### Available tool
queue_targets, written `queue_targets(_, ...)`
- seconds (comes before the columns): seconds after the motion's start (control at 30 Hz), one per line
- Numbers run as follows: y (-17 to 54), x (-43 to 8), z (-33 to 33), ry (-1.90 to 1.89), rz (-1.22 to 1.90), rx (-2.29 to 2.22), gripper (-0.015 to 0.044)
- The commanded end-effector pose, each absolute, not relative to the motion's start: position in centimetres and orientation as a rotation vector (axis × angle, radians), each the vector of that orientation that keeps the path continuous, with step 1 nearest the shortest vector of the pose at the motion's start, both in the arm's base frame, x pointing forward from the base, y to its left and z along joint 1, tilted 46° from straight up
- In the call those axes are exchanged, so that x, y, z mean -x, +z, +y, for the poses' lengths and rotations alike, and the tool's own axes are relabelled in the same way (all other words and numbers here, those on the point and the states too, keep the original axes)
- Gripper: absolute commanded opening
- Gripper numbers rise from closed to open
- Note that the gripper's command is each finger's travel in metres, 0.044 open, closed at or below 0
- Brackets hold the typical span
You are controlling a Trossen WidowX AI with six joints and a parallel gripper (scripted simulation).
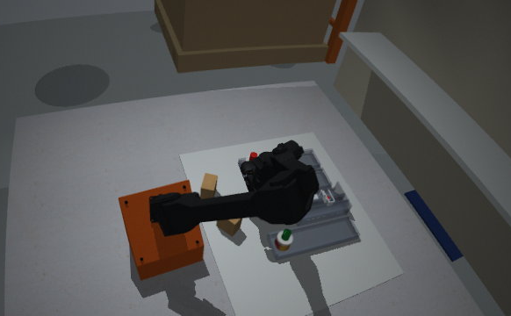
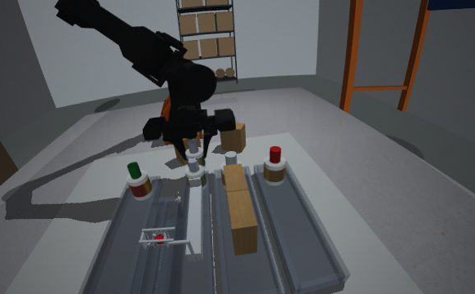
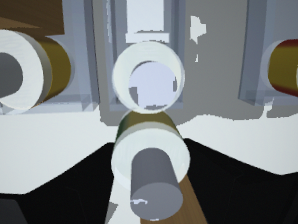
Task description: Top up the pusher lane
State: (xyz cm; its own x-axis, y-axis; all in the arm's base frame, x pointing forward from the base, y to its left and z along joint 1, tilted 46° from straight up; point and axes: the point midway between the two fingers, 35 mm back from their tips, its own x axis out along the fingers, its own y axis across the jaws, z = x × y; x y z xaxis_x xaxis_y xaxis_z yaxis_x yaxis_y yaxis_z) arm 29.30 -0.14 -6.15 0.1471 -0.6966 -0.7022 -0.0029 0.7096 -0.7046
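My gripper (image 2: 195,158) (image 3: 148,147) is shut on a grey-capped jar (image 2: 197,153) (image 3: 150,135), white at the shoulder with a gold and green band. It holds the jar about upright just outside the front end of the sprung lane (image 2: 198,275). A matching grey-capped jar (image 2: 195,171) (image 3: 119,75) stands at the lane's front end, with the white pusher (image 2: 194,216) (image 3: 147,37) directly behind it. In the wrist view the two jars overlap, so any gap is unclear. The held jar's base and the low front stop are not clearly visible.
Left of the sprung lane in the exterior view is a green-capped jar (image 2: 139,187) (image 1: 284,242). On the right are another grey-capped jar (image 2: 224,171) (image 3: 59,67) with wooden blocks (image 2: 241,208) behind it, and a red-capped jar (image 2: 274,171). Wooden blocks (image 1: 209,185) (image 1: 229,226) stand near the orange base (image 1: 168,254).
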Motion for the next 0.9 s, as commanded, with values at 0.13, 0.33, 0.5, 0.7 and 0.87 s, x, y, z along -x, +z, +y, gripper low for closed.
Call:
queue_targets(0.13, -6.0, -30.0, -0.1, -0.553, 1.335, 0.643, 0.0)
queue_targets(0.33, -6.0, -30.2, 0.0, -0.553, 1.335, 0.643, 0.0)
queue_targets(0.5, -6.0, -30.4, 0.0, -0.553, 1.335, 0.643, 0.0)
queue_targets(0.7, -5.9, -30.7, 0.0, -0.553, 1.335, 0.643, 0.0)
queue_targets(0.87, -5.9, -30.9, 0.0, -0.554, 1.335, 0.643, 0.0)
